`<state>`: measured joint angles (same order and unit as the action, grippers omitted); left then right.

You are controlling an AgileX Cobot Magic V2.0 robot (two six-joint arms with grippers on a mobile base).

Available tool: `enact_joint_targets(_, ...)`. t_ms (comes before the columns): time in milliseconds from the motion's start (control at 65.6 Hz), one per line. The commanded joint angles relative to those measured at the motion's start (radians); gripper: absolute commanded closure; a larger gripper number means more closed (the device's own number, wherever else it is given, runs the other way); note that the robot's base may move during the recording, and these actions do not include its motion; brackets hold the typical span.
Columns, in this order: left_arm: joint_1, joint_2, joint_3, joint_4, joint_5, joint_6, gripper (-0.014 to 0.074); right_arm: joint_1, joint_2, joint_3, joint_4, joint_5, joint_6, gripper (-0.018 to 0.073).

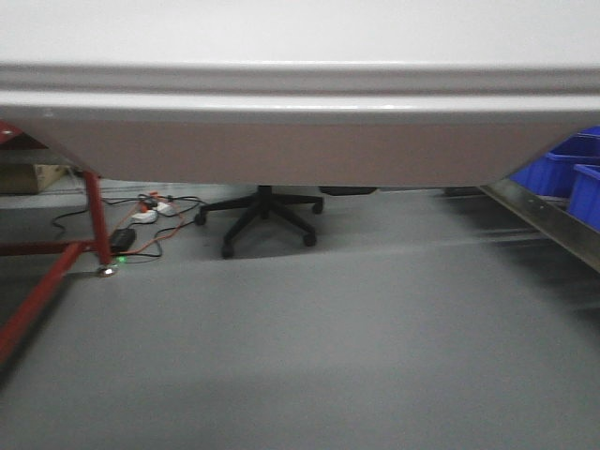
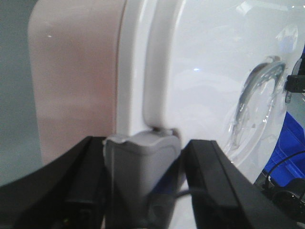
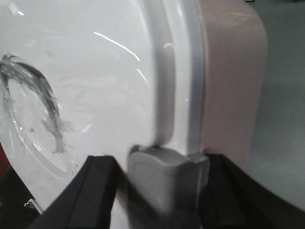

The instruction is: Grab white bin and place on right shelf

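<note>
The white bin (image 1: 300,150) fills the upper half of the front view, raised above the floor, its pinkish wall facing me. My left gripper (image 2: 143,179) is shut on the bin's grey side latch (image 2: 140,162), beside the glossy white lid (image 2: 200,71) and its clear taped window (image 2: 257,105). My right gripper (image 3: 162,191) is shut on the opposite grey latch (image 3: 167,179), with the lid (image 3: 95,71) to its left and the pinkish wall (image 3: 228,86) to its right. The right shelf (image 1: 544,217) shows as a steel rail at the right edge, below the bin.
Blue open bins (image 1: 567,173) sit on the steel shelf at right. A red-framed rack (image 1: 94,220) stands at left with cables and a power strip (image 1: 145,214) on the floor beside it. A black office chair base (image 1: 262,217) stands behind, on grey floor (image 1: 300,356).
</note>
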<state>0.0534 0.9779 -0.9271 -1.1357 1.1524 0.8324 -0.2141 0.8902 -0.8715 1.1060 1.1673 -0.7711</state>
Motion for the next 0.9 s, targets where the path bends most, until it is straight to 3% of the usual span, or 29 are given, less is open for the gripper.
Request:
enact_joint_targets(0,-0.019,-0.020,-0.032,-0.155,0.067,0.014,0.0388,0.009,-0.015,-0.029,0.159,0.115,-0.012,0.0219)
enact_joint_targets(884,-0.019,-0.020,-0.032,-0.155,0.067,0.014,0.0388,0.009,-0.015,-0.029,0.159,0.115,-0.012,0.0219)
